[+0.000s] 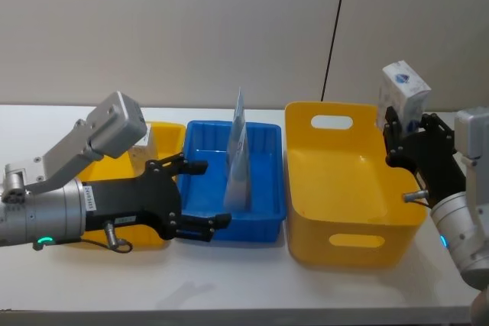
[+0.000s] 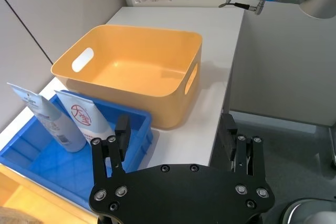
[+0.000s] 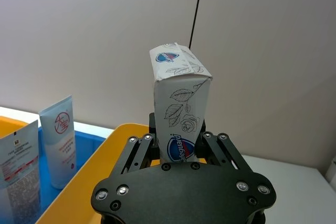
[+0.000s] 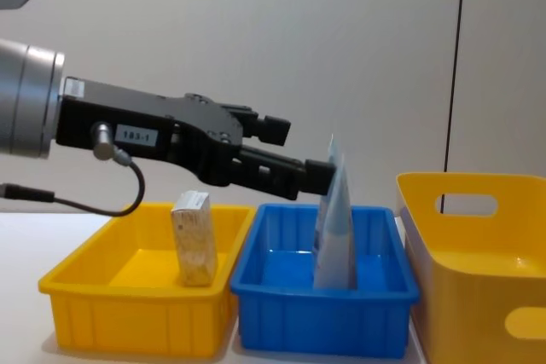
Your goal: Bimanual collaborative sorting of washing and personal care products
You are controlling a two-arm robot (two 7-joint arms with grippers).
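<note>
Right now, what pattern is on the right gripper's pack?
Pack: grey leaves and roses; right wrist view.

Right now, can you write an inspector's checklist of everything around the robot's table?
Surface: white table, carrying three bins.
Job's things: two pale-blue pouches upright in the blue bin; one leaf-pattern pack standing in the small yellow bin; second pack held high by the large yellow bin's right rim.
Clutter: nothing seen.
Grippers: left gripper open, at the blue bin's front-left corner; right gripper shut on the second pack.
Cables: black cable loop at the left wrist.
Surroundings: plain pale wall.
</note>
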